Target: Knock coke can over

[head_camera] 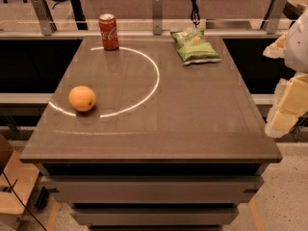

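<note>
The red coke can [109, 31] stands upright at the far left edge of the grey table top [192, 105], silver top up. My gripper [276, 88] is at the right edge of the view, beside and just off the table's right side, far from the can. Its cream-coloured fingers [288, 102] stand apart with nothing between them.
An orange [82, 98] lies on the left side of the table. A green chip bag [194, 45] lies at the far right of the table. A bright arc of reflected light runs from the can round to the orange. A rail with metal posts [157, 13] runs behind the table.
</note>
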You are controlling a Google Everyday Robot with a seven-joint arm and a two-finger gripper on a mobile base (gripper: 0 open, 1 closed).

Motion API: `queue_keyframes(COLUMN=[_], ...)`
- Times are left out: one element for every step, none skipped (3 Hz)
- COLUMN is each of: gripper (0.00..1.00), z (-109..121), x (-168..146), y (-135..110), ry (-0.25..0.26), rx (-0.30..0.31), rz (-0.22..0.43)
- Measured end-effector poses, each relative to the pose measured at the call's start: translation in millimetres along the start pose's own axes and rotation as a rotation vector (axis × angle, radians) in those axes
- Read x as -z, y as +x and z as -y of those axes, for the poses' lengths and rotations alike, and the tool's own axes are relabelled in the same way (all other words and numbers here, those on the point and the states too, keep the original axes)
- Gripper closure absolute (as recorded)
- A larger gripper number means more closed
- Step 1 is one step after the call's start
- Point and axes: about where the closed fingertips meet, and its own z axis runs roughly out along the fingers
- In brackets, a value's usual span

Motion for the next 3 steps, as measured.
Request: queue_keyframes(gripper=[0.00,0.00,0.00], z=[0,5,21], x=[0,1,-5], y=[0,-4,-22], ry=[0.000,0.008,0.025], rx=[0.000,0.000,0.018], rz=[0.000,0.037,0.137])
